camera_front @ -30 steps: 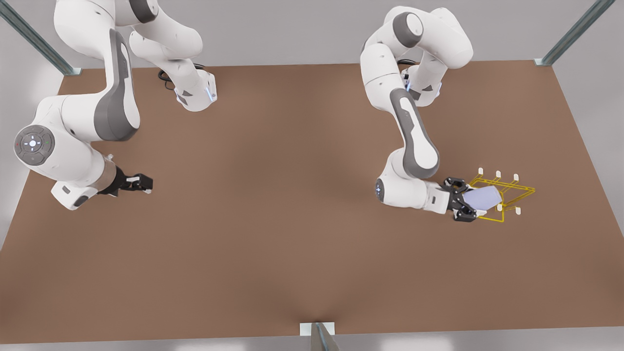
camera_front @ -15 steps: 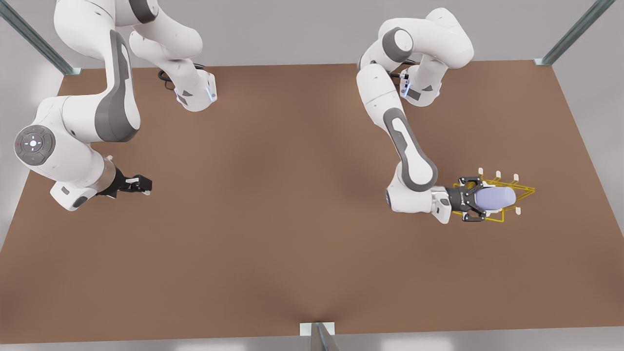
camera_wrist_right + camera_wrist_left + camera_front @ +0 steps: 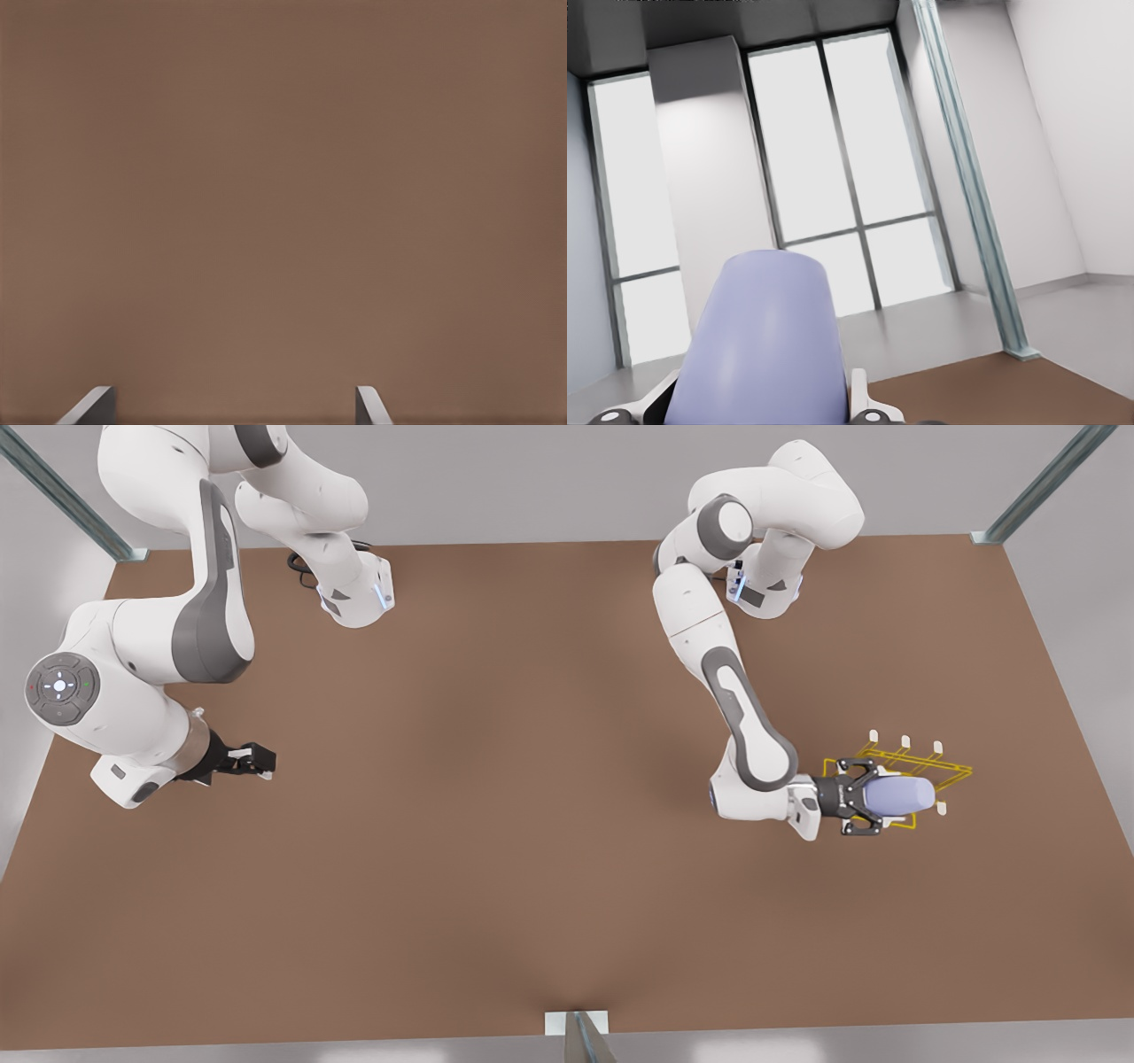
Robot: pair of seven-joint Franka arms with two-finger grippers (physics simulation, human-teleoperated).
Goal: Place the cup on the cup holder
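**Cup held sideways at the holder; other arm idle**

Left gripper (image 3: 870, 808): on the front view's right, closed on the cup (image 3: 899, 795). Fingers clamp the cup's wider end; its narrower closed end points toward the front view's right. The cup lies roughly horizontal and overlaps the near part of the cup holder (image 3: 939, 765). Whether it touches the wire cannot be told. In the left wrist view the cup (image 3: 760, 341) sits between the gripper's pale pads (image 3: 858, 397), pointing out at tall windows and a metal post (image 3: 970, 181).

Cup holder: yellow wire frame with white-tipped pegs, standing on the brown table (image 3: 496, 824) near its edge on the front view's right.

Right gripper (image 3: 257, 758): waits on the front view's left, above bare table, well apart from the holder. Right wrist view shows its two fingertips (image 3: 89, 409) spread apart, holding nothing.
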